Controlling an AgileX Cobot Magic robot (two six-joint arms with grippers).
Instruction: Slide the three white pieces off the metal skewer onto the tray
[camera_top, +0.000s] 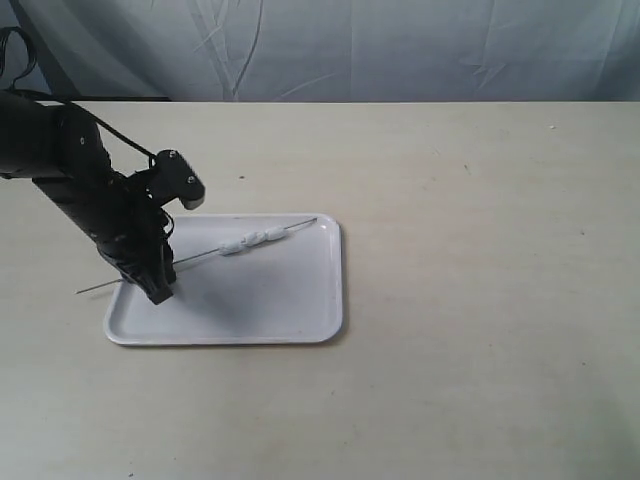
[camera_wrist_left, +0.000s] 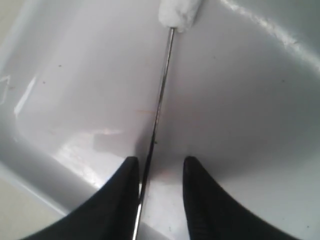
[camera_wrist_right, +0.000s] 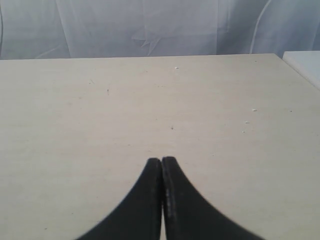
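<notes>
**Beige table (camera_top: 480, 250), one tray (camera_top: 270, 305)**

The table is a pale beige, matte surface with a few small dark specks. One white tray with rounded corners lies flat on it, left of centre in the exterior view.

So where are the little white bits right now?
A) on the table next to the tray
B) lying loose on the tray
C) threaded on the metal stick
C: the three white pieces sit in a row on the metal skewer, which runs across the far part of the tray; none lies loose.
</notes>
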